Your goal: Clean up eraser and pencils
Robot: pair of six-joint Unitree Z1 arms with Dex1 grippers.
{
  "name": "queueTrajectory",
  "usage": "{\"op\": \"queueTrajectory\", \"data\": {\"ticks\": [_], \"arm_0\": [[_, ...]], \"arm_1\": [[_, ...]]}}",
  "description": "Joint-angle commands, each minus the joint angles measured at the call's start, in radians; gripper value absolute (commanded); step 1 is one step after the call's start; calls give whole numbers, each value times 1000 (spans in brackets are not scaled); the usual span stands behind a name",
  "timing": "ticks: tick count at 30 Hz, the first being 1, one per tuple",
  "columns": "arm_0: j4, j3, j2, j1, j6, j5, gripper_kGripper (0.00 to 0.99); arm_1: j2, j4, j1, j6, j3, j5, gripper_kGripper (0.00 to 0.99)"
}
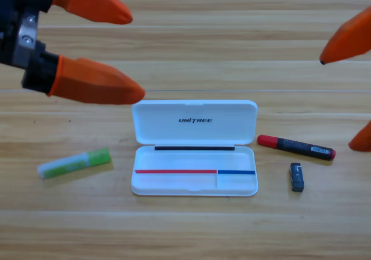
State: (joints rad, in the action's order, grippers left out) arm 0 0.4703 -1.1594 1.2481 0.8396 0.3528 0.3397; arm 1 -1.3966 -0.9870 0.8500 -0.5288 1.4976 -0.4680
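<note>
A white case [195, 150] lies open in the middle of the wooden table [185, 231]. Its lid is flipped up and back, and the word "UNITREE" is printed in dark letters on the inside of the lid. Nothing lies in the bottom tray of the case.

The light-green pencil [74, 163] lies on the table to the left of the case, well apart from it. It is a bit tilted, with its whitish end pointing left and its brighter green end pointing toward the case.

The black marker with the red cap [296, 146] lies to the right of the case, near it but not touching. Its red cap points at the case. There is small writing on its black barrel, but it is too tiny to read.

The eraser [297, 176] is a small dark block just below the marker, standing apart from it.

The left gripper [137, 54] is big in the top left corner. Its two orange jaws are spread wide and hold nothing.

The right gripper [342, 101] peeks in at the right edge. Only its two orange tips show, far apart, with nothing between them.
</note>
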Motion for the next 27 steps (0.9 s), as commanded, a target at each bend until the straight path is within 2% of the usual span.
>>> {"op": "queueTrajectory", "data": {"ticks": [1,11,15,16,18,20,22,23,25,27], "arm_0": [[-2,33,-12,22,12,10,989],[-2,38,-7,22,12,-2,990],[14,37,-27,21,12,-64,990],[16,33,-30,21,23,-103,990],[42,-2,-1,21,37,-263,979],[93,-68,56,19,34,-326,976],[102,-91,94,18,29,-484,976],[100,-97,111,16,34,-548,976],[100,-91,126,12,66,-653,977],[102,-80,168,-4,117,-758,976]], "arm_1": [[19,-15,27,-10,-40,-6,976],[-1,-10,27,4,-76,3,976],[-65,4,24,79,-76,85,968],[-84,16,18,124,-73,120,968],[-124,33,1,196,-73,175,966],[-167,47,-14,236,-80,220,966],[-199,84,-46,280,-105,241,966],[-223,96,-54,314,-105,282,966],[-279,110,-85,397,-91,330,968],[-343,110,-95,501,-54,430,976]]}}
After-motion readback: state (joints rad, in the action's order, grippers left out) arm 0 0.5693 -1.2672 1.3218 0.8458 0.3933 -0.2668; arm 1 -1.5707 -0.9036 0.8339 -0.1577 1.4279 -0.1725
